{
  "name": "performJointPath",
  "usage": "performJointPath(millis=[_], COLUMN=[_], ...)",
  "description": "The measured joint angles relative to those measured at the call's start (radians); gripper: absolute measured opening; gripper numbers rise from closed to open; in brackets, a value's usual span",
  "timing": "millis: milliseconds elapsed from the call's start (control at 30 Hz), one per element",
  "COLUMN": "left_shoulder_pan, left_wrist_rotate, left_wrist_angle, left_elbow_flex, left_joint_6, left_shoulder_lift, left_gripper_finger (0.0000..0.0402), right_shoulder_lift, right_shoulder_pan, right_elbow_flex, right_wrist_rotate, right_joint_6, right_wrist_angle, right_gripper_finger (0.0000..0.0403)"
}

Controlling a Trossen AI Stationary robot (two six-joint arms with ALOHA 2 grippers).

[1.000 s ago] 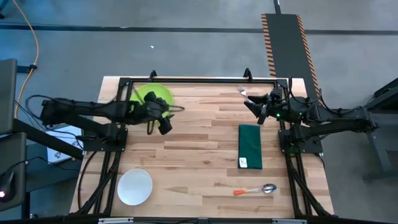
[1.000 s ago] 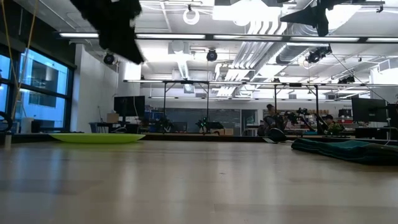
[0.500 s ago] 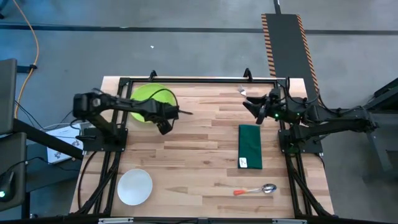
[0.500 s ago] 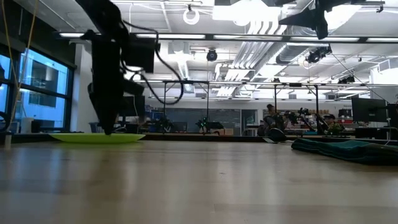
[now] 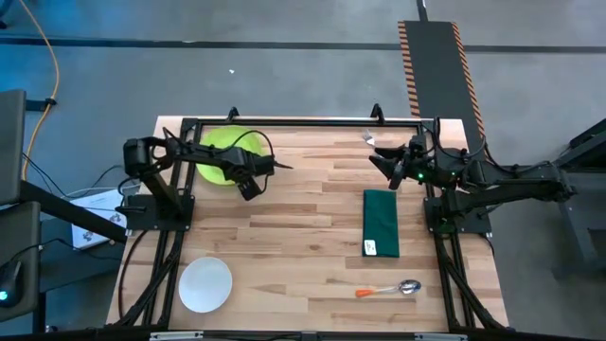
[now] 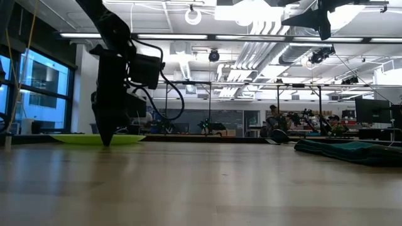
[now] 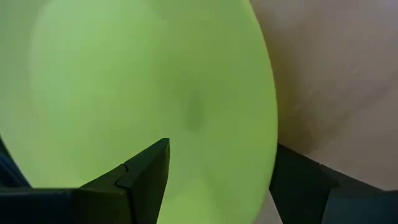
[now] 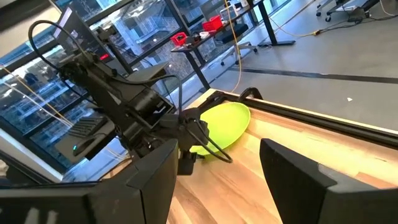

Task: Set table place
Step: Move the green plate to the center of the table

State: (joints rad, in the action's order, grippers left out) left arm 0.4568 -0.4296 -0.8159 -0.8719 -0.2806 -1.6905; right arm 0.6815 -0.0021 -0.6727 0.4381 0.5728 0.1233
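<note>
butcher-block table (image 5: 303, 237) under bright workshop lights; left gripper (image 7: 214, 177) jaws spread astride green plate (image 7: 143, 87); right gripper (image 8: 217, 165) spread, aloft.

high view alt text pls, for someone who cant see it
Overhead view of a wooden table: the left gripper, fingers open, reaches down at the lime-green plate in the far left corner. The right gripper hovers far right; a dark green napkin, white bowl and orange-handled spoon lie nearer.

The left end effector (image 6: 105, 139) points down onto the lime-green plate (image 6: 75, 139).
</note>
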Motion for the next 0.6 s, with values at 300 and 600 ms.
performJointPath(millis=[300,600], left_shoulder_pan=[0.027,0.028], left_wrist_rotate=[0.031,0.079], left_wrist_angle=[0.010,-0.044], left_elbow_flex=[0.000,-0.041], left_joint_6=[0.070,0.053], left_shoulder_lift=[0.000,0.002], left_gripper_finger=[0.0044,0.0010], right_shoulder_lift=[0.000,0.000], right_shoulder_pan=[0.000,0.000], right_elbow_flex=[0.000,0.000], right_wrist_rotate=[0.000,0.000], right_joint_6=[-0.001,-0.004], right_wrist_angle=[0.001,0.009], right_gripper_finger=[0.0220,0.0220])
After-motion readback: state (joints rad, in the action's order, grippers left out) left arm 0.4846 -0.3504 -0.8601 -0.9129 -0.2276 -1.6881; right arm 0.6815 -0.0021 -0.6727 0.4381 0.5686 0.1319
